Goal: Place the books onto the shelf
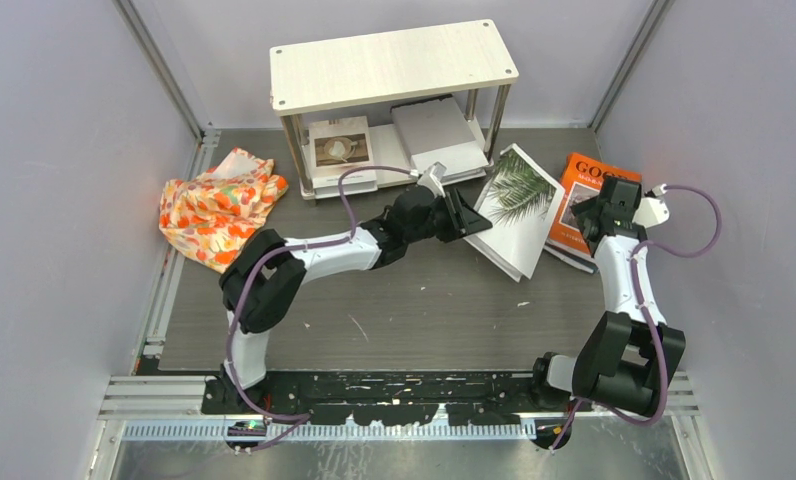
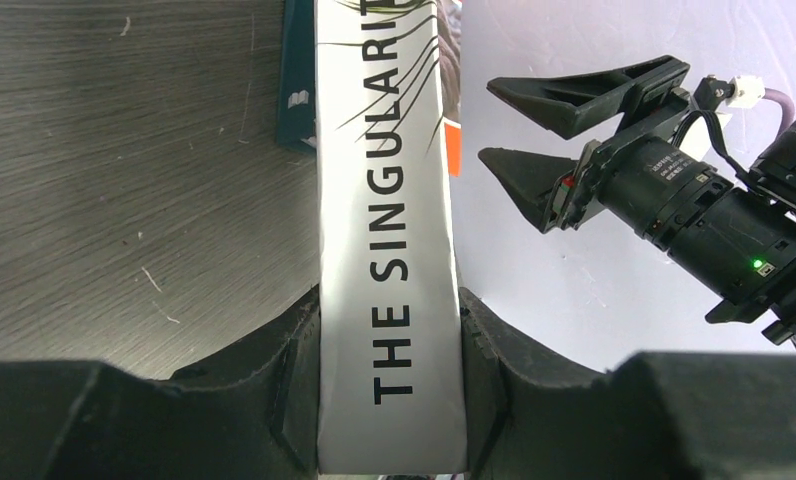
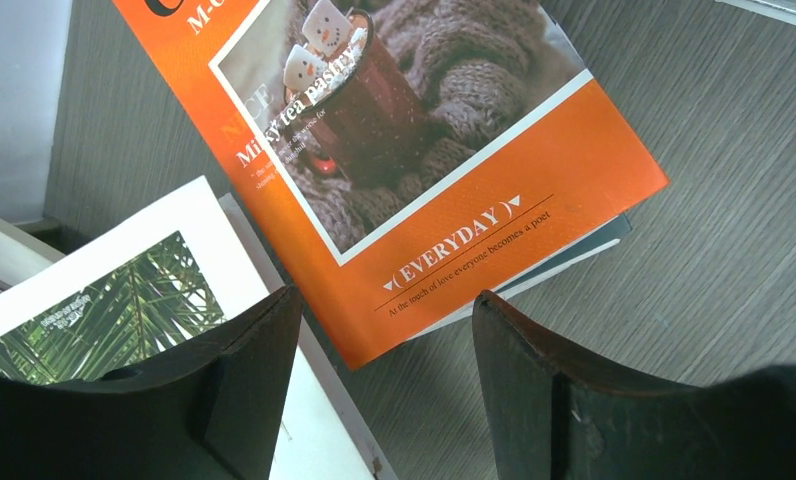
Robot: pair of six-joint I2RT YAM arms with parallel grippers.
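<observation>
My left gripper is shut on the spine of the green palm leaf book, whose left edge is tilted up off the table. The orange "GOOD" book lies flat at the right on top of a teal book. My right gripper hovers open over the near corner of the orange book, holding nothing. On the lower tier of the shelf lie the coffee-cup book and the grey-white book.
An orange-and-white floral cloth is bunched at the table's left edge. Grey walls close in on the left, right and back. The palm leaf book sits just left of my right gripper.
</observation>
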